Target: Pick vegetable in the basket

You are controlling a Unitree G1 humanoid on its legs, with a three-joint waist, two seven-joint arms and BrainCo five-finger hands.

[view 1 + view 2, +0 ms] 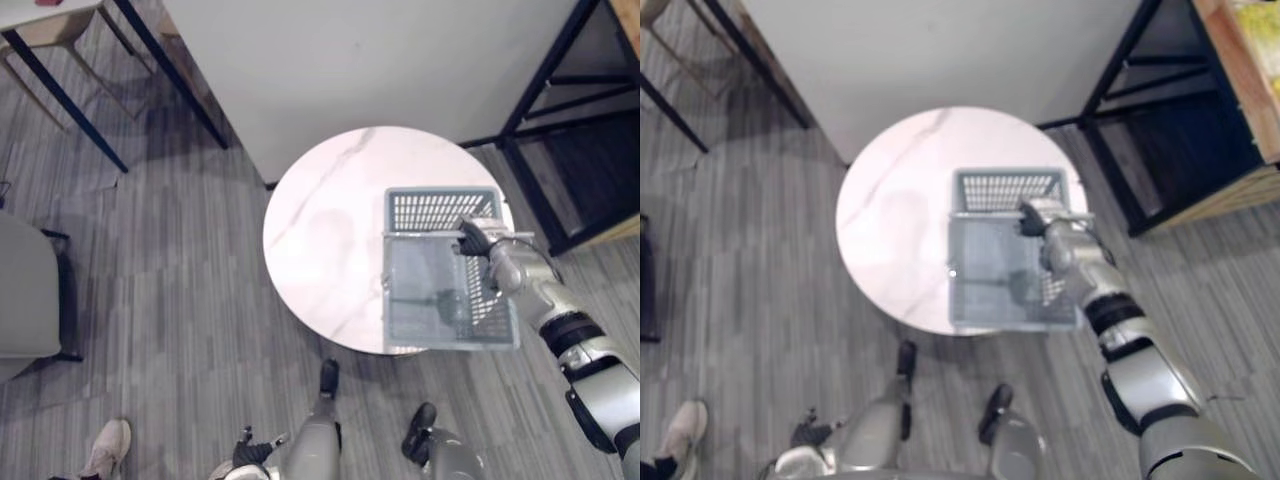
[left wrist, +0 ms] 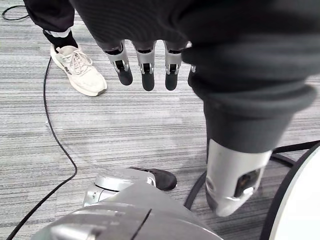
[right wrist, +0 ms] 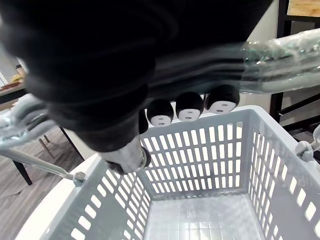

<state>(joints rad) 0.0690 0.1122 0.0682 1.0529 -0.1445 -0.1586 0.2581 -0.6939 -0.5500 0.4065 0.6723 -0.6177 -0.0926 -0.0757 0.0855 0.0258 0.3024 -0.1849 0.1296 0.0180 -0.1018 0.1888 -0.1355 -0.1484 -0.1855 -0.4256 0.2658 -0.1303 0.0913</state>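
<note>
A grey plastic basket (image 1: 440,208) with slotted walls stands on the right part of a round white marble table (image 1: 320,220). My right hand (image 1: 478,243) reaches over it from the right, its fingers (image 3: 190,106) curled round the basket's plastic-wrapped handle (image 3: 280,55). The basket's floor (image 3: 200,220) is bare, with nothing lying in it. My left hand (image 2: 145,65) hangs low beside me, its fingers straight and pointing at the floor, holding nothing.
A black metal shelf frame (image 1: 560,120) stands right of the table, with yellow items on a wooden shelf (image 1: 1255,30). A white wall panel (image 1: 350,60) rises behind the table. A person's white shoe (image 2: 80,70) is on the floor at my left.
</note>
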